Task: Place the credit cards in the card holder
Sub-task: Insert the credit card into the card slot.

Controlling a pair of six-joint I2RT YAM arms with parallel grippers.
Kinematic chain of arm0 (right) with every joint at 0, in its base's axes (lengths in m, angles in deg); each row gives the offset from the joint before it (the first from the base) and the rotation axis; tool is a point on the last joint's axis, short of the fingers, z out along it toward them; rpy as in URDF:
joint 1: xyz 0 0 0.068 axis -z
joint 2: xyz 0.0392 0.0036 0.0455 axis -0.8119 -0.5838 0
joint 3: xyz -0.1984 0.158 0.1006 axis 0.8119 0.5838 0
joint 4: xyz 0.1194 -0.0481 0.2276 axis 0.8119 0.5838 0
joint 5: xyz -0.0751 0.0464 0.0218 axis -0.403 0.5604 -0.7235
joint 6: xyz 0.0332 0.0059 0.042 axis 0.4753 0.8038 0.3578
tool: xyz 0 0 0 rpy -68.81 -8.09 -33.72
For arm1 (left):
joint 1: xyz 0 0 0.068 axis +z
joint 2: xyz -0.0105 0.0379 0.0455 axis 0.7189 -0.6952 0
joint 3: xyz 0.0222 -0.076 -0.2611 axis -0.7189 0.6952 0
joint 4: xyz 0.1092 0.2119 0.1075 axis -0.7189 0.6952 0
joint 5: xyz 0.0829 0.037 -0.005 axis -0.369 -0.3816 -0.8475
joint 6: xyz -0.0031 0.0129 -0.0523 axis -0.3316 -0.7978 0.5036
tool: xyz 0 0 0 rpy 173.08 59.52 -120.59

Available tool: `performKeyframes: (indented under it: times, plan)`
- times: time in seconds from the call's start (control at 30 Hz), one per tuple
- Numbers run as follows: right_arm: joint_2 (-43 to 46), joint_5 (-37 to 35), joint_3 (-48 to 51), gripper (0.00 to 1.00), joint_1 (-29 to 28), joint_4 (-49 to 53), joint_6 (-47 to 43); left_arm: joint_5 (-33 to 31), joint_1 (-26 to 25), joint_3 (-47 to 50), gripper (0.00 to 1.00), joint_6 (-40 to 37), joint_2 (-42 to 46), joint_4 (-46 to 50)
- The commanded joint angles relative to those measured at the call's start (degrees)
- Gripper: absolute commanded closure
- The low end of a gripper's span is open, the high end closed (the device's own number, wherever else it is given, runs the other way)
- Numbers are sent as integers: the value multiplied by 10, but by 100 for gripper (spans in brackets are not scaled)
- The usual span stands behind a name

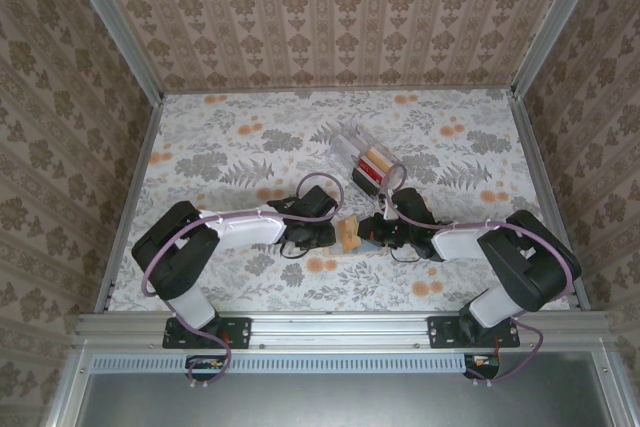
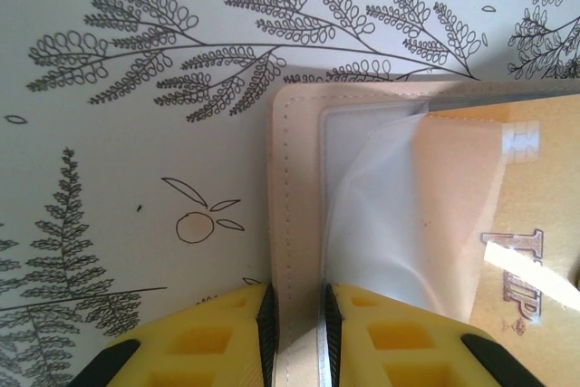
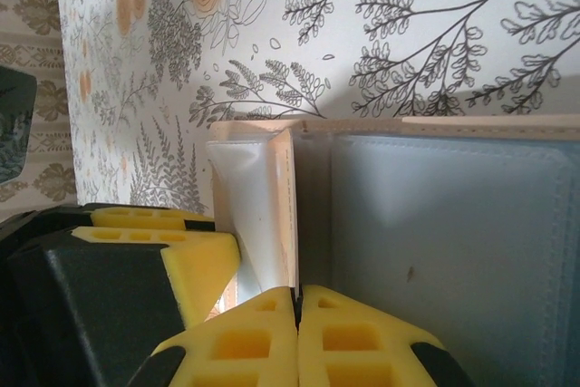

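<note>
Yellow pads of the left gripper (image 2: pixel 294 337) sit closest to the lens, pinched narrow on the stitched tan edge of the wallet (image 2: pixel 294 178). Just past them lies the thing this job is about. It is an orange-yellow card (image 2: pixel 535 224) tucked inside the wallet, partly under a clear pocket (image 2: pixel 381 224) whose film is lifted and creased. The right gripper (image 3: pixel 297 337) has its pads pressed almost together on what looks like a thin tan leaf of the same wallet. The grey inner panel spreads to one side of that grip.

From above, the wallet sits between the two grippers near the front middle of the table (image 1: pixel 230 147), held from both sides. A clear stand is just behind them, with a red card and a paler orange one upright in it.

As I read it, the step in hand is getting the card into the wallet's clear pocket. The next move would need one gripper to keep the wallet pinned. The other would let go, take the card's exposed edge and push it further into the pocket, where the film may drag. The card then has to go fully into the pocket.
</note>
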Motion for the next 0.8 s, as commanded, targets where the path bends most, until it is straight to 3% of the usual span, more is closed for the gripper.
performKeyframes:
  times: [0.0,0.23,0.77]
  plan:
    - [-8,-38,16,93,-5,-7,8,2,-5,6,76,-4,-11,9]
    - [-8,-63,31,92,-9,-18,-8,3,-5,7,76,-3,-11,8]
    - [-19,-41,21,87,-44,-27,4,7,-6,7,71,6,-9,-4]
